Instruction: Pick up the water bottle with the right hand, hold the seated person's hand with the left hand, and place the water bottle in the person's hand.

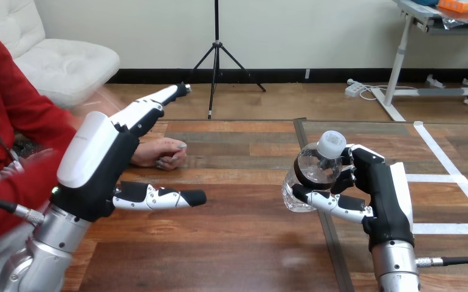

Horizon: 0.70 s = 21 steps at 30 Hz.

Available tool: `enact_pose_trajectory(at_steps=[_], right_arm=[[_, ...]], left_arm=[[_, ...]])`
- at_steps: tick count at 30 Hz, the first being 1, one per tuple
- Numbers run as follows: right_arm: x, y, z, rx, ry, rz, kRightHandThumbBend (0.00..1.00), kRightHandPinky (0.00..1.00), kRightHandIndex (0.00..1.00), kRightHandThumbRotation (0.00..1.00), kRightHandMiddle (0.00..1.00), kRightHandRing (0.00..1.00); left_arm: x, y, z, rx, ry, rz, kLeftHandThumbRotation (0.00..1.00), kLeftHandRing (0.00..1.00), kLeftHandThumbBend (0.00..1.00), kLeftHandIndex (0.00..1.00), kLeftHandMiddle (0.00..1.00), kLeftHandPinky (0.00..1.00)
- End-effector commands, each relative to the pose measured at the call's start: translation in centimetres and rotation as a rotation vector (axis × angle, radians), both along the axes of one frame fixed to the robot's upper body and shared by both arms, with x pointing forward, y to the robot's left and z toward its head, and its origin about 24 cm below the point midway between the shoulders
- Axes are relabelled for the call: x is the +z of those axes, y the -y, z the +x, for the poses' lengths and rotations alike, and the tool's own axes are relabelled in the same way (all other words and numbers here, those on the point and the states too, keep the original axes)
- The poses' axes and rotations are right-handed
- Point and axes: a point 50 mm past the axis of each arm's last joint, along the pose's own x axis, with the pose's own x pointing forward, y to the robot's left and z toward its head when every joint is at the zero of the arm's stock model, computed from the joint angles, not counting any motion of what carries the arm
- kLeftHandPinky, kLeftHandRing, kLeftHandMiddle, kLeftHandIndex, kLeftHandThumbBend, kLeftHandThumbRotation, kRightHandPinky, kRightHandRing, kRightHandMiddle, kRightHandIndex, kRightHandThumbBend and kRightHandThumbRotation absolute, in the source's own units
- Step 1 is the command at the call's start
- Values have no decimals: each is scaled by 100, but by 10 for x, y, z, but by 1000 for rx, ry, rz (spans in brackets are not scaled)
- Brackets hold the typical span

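My right hand (380, 188) is at the right of the table, its fingers and thumb curled round a clear water bottle (310, 173) with a white cap; the bottle is lifted off the table and tilted. At the left, my left hand (107, 161) is raised with its fingers straight and thumb stretched out, holding nothing. The person's hand (161, 152) rests on the table just behind my left hand, partly hidden by it, and I cannot tell whether the two touch.
The wooden table (244, 243) spans the view, with a seam and white tape lines (444, 177) at the right. The person's red sleeve (13, 182) comes in at the left edge.
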Motion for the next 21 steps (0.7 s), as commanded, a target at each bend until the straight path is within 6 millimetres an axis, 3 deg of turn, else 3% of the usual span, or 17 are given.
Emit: enact_pose_trajectory(at_steps=[1,21], right_arm=[[28,0,15,16,129,-3,83,38,54,0,56,43],[29,0,18,17,127,-2,83,37,54,0,57,43]], left_arm=[[12,7,3,-36,62,-5,59,85,100,88,88,74],[6,8,0,-42,43,-38,61,85,100,89,88,72]])
